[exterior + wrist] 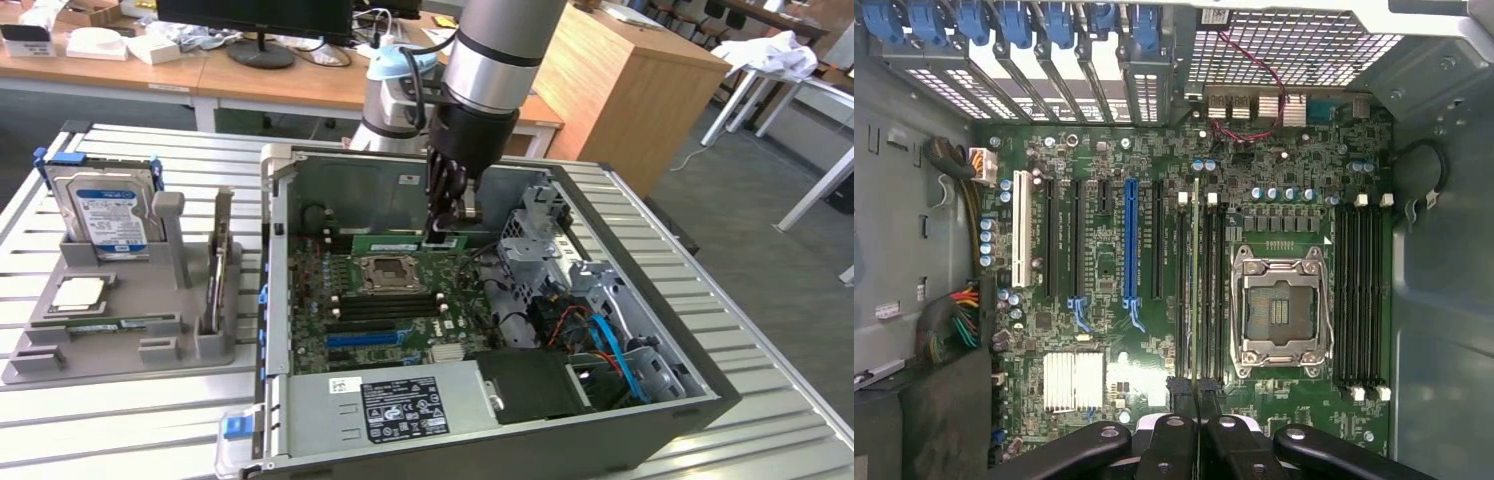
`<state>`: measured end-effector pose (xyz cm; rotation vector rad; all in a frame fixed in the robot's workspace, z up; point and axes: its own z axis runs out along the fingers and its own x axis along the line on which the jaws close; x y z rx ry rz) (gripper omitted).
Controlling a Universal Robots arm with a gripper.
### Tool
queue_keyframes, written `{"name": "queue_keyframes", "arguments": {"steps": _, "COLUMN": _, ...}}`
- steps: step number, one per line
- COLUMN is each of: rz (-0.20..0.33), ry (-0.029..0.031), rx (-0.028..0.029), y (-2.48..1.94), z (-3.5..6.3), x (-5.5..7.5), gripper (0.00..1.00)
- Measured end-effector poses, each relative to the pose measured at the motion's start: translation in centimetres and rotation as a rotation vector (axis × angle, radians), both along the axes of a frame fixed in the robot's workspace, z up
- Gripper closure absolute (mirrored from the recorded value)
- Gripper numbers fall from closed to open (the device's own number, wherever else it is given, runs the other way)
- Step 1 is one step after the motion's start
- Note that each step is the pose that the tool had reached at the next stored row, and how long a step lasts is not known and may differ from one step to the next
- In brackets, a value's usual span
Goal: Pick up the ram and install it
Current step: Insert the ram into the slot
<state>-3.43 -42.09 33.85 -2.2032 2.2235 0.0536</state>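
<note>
While lowered into the open computer case (380,190), end effector (449,232) is pinched nearly closed on the ram (400,243), which it holds on edge. Ram lines up over the memory slots (1215,290) beside the empty processor socket (1277,310). Can't tell if it's seated.
</note>
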Motion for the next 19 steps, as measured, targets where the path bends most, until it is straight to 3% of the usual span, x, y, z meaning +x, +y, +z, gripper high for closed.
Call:
{"name": "queue_keyframes", "arguments": {"steps": 6, "rz": 0.0, "ry": -0.0002, "rx": 0.0005, "y": 0.0, "z": -0.11, "x": 0.0, "gripper": 0.88}}
{"name": "queue_keyframes", "arguments": {"steps": 19, "rz": 0.0, "ry": -0.0001, "rx": 0.0001, "y": 0.0, "z": -1.66, "x": 0.0, "gripper": 0.88}}
